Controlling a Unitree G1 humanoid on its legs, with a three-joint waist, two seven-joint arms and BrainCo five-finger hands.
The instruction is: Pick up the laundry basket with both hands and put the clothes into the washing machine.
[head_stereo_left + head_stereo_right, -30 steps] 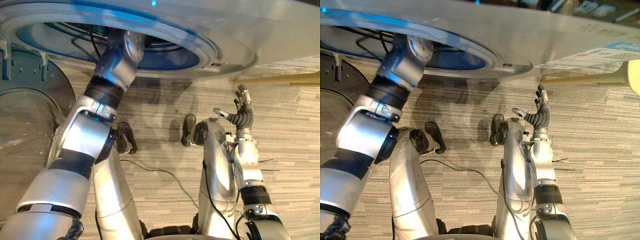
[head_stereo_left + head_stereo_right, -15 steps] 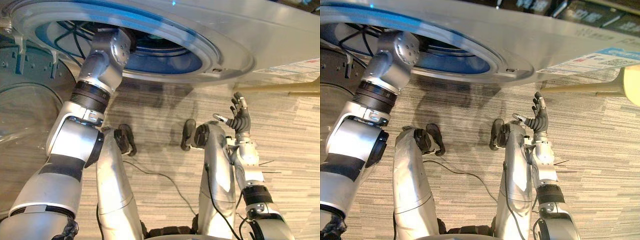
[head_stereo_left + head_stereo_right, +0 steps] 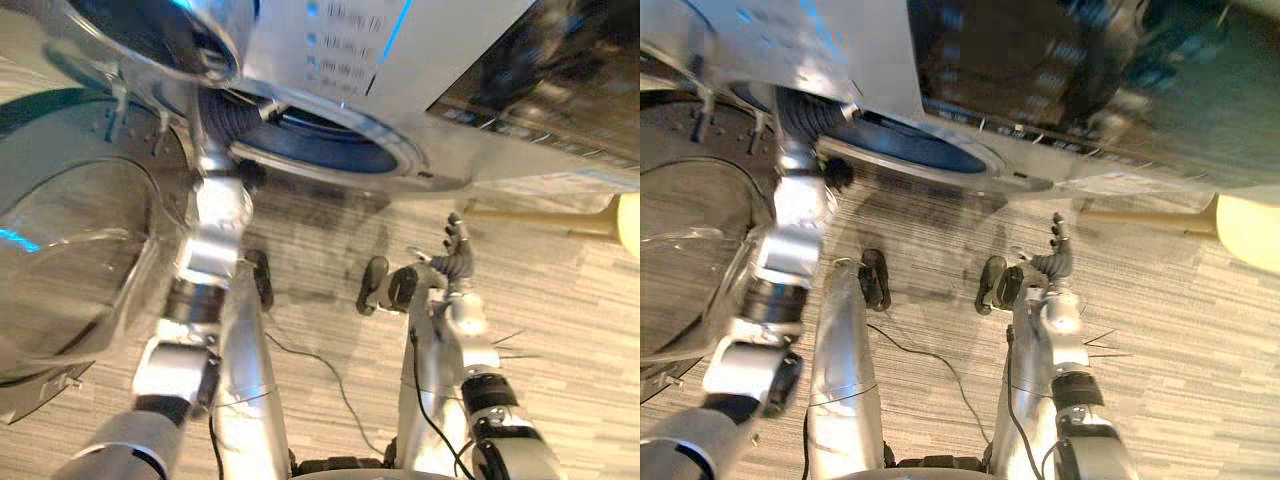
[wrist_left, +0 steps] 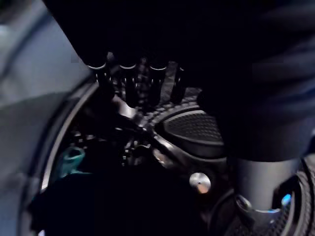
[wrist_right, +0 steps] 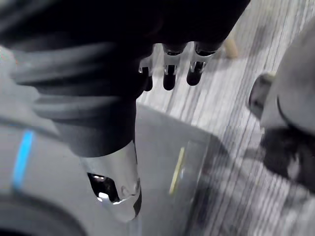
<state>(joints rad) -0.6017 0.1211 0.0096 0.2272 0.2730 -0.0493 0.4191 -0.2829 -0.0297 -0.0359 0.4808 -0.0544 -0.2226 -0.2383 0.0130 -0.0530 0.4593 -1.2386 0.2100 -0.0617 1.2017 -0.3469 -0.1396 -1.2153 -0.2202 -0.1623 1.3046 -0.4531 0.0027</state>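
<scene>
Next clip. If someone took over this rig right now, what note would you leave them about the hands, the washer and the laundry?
Left hand: open, fingers straight, holding nothing, at the mouth of the washing machine, pointing into the drum.
Right hand: open, holding nothing, raised over the floor in front of the machine.
Door: swung open on the robot's left.
Clothes: a teal piece lies in the drum; the rest in there is too dark to tell.
Done: probably at least part of the load is in.
Left: check the drum, then draw the left hand out.
</scene>
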